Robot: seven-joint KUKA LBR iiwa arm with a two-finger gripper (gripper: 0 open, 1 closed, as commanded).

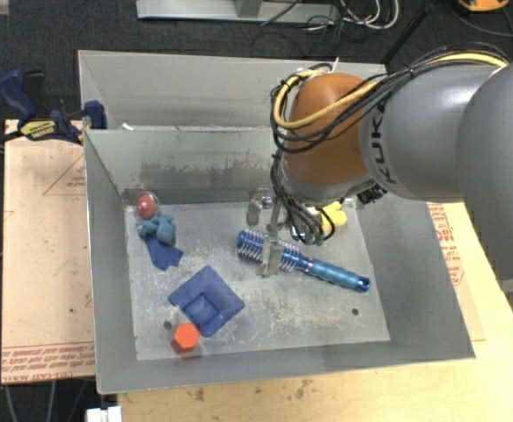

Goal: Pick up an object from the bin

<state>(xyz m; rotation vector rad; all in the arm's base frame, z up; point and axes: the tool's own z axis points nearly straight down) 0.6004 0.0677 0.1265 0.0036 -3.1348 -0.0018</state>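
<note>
blue brush (331, 273), head partly hidden

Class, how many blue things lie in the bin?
3: a blue soft lump with its strip at the back left, a flat blue square at the front left, and a blue-handled brush in the middle, under the hand. The arm may hide more.

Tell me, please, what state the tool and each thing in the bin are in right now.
Tool: lowered over the brush, between its head and handle.
Blue brush: lying flat, bristle head to the left, handle pointing right.
Red ball: resting at the far left, next to the soft toy.
Blue soft toy: lying slumped by the left wall.
Blue square pad: lying flat, apart from the brush.
Orange block: sitting at the pad's near corner.
</note>
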